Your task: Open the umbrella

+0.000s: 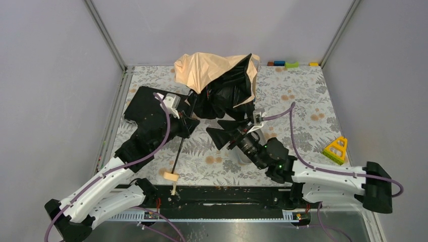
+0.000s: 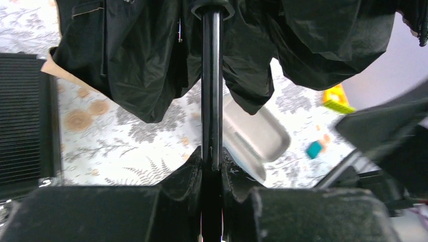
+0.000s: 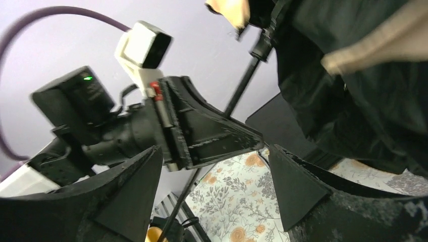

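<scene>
We've got the left pincer (image 2: 212, 164) clamped on the shaft (image 2: 212, 80) of the umbrella (image 1: 222, 85), canopy (image 1: 202, 68) slumped at the far middle of the bench (image 1: 303, 101), right pincer (image 3: 214, 186) gaping nr the black underside (image 3: 363, 101): bite loose cloth & the canopy may jam, or the shaft twists out.

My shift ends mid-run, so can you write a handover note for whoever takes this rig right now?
Left pincer: shut on the shaft of the umbrella, a little below the canopy.
Right pincer: open, holding nothing, close beside the canopy's black underside.
Umbrella: canopy slack and crumpled at the far middle of the table; cream handle at the near edge.
Done: shaft gripped.
Left: the canopy is not spread, so opening it is probably the right arm's job.
</scene>
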Tool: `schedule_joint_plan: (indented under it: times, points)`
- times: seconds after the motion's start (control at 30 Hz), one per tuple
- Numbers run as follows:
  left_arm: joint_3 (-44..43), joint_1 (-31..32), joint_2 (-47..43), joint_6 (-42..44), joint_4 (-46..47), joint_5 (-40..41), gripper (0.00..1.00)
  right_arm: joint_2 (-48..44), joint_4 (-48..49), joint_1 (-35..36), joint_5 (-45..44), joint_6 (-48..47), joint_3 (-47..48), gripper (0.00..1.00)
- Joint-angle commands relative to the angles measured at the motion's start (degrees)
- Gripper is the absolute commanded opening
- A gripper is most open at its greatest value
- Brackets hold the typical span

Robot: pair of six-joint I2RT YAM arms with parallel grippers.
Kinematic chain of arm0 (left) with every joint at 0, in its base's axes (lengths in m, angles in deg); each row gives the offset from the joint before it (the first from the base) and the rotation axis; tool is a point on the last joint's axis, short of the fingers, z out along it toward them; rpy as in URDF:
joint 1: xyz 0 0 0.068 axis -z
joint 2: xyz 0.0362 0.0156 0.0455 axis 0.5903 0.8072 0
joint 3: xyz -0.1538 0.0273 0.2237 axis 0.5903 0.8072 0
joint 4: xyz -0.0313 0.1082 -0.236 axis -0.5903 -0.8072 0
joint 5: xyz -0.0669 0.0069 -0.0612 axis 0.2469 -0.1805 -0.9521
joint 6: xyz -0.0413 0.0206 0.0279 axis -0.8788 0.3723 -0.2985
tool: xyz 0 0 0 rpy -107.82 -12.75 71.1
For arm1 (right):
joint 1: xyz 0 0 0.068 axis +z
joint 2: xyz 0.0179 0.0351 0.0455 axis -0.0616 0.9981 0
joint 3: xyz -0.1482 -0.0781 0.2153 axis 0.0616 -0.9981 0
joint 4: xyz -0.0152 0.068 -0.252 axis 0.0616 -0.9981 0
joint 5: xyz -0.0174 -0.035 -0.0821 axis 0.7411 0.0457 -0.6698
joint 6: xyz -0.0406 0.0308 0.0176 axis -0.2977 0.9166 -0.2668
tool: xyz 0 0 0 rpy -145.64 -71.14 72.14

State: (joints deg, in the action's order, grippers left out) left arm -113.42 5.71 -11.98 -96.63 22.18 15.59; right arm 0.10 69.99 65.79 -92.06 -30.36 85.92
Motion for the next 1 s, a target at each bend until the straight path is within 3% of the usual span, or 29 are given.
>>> schedule_joint_plan:
  times: [0.0, 0.23, 0.4, 0.6, 0.77, 0.97]
  points:
    - [0.5, -0.4, -5.1, -6.3, 13.3, -4.8, 0.0, 7.5, 16.5, 0.9, -6.0, 3.2, 1.1, 0.84]
    - [4.2, -0.4, -13.2, -8.9, 14.0, -3.2, 0.0, 17.4, 25.2, 0.9, -8.4, 3.4, 4.8, 0.83]
    - [3.8, -0.3, -14.4, -15.1, 13.6, -7.4, 0.0, 22.0, 28.0, 0.9, -7.9, -1.1, 7.8, 0.83]
    - [7.0, -0.3, -16.3, -23.3, 20.2, -8.6, 0.0, 28.3, 36.8, 0.9, -7.4, -4.9, 11.1, 0.74]
    - [9.0, -0.2, -16.3, -27.0, 24.5, -9.7, 0.0, 31.0, 37.6, 0.9, -7.8, -5.8, 15.3, 0.72]
    - [10.1, -0.1, -16.3, -29.0, 27.3, -10.1, 0.0, 33.3, 34.3, 0.8, -12.4, -7.4, 20.6, 0.62]
